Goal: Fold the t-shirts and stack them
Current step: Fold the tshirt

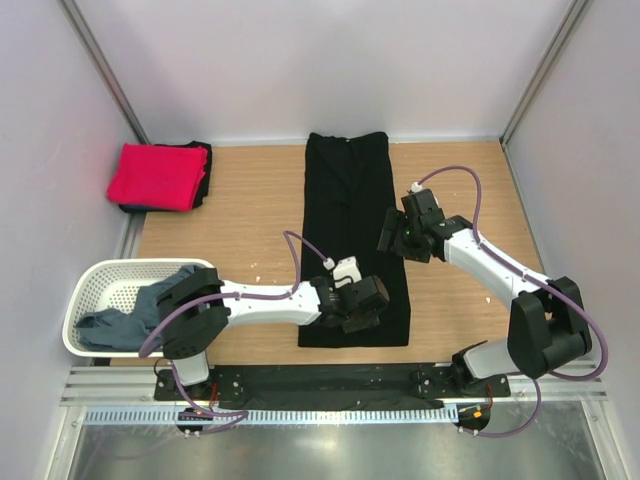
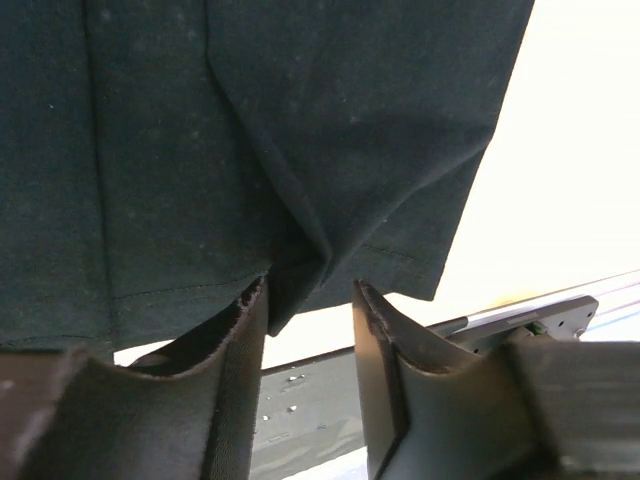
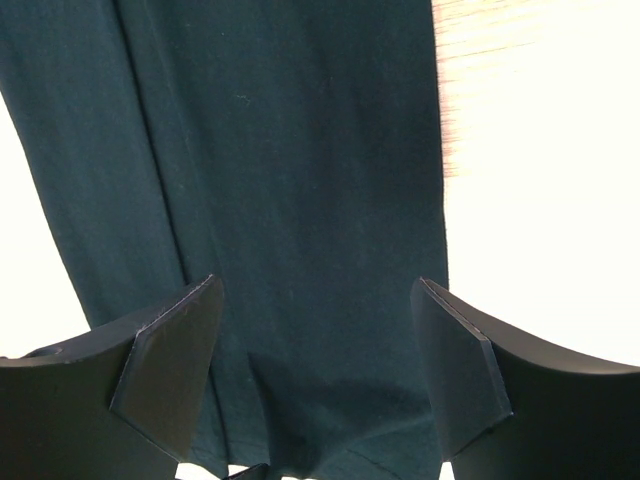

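While left gripper (image 2: 308, 292) half-open straddles black t-shirt (image 2: 250, 130) fold, right gripper (image 3: 315, 283) gapes

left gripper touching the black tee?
Touching. In the left wrist view, a pinched ridge of the black t-shirt dips between the fingers of the left gripper and lies against one fingertip. A gap remains, so it is not clamped.

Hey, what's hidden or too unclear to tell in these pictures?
- Top view: the dark cloth under the red shirt, mostly covered by it.
- Top view: part of the grey shirt in the basket, behind the left arm.
- Both wrist views: the table beside the black shirt, washed out by glare.
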You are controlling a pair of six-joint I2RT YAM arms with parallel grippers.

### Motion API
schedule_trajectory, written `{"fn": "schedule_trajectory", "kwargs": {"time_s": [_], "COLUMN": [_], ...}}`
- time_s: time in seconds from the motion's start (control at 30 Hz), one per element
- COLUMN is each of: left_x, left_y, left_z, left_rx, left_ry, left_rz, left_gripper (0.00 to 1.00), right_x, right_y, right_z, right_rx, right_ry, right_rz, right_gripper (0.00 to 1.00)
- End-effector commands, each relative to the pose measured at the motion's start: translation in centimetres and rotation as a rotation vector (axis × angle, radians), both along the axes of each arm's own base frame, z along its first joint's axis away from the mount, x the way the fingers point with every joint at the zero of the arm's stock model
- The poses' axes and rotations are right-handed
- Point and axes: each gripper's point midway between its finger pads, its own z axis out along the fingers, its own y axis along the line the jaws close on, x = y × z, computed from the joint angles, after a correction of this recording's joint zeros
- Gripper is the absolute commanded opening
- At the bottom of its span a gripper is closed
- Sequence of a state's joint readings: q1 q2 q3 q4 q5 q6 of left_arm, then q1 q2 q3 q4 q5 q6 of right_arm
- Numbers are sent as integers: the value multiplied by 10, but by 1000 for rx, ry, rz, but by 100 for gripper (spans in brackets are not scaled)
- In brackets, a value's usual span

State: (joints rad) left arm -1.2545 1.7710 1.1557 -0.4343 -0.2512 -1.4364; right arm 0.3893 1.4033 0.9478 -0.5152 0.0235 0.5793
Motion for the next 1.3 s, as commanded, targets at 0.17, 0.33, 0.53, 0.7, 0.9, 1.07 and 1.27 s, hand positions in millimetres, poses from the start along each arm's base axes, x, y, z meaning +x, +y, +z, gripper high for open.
{"fn": "schedule_trajectory", "kwargs": {"time_s": [0.17, 0.33, 0.53, 0.7, 0.9, 1.07, 1.27], "left_x": [6, 6, 4, 4, 7, 7, 7], "left_y": [8, 8, 6, 8, 9, 9, 14], "left_z": [0, 6, 4, 1, 1, -5, 2], "left_rx": [49, 75, 91, 88, 87, 94, 92], "left_ry": [-23, -43, -40, -26, -28, 2, 22], "left_rz": [16, -33, -94, -96, -99, -101, -75], "left_gripper": [39, 40, 41, 39, 33, 20, 0], "right_x": [12, 11, 10, 11, 13, 16, 23], "right_y": [8, 7, 7, 6, 7, 9, 15], "right_z": [12, 10, 7, 6, 5, 0, -4], "right_rx": [29, 27, 23, 19, 18, 14, 50], "right_ry": [-51, -45, -36, -32, -30, -16, -15], "right_rz": [6, 5, 6, 2, -1, -6, -35], "right_gripper": [82, 82, 82, 82, 82, 82, 82]}}
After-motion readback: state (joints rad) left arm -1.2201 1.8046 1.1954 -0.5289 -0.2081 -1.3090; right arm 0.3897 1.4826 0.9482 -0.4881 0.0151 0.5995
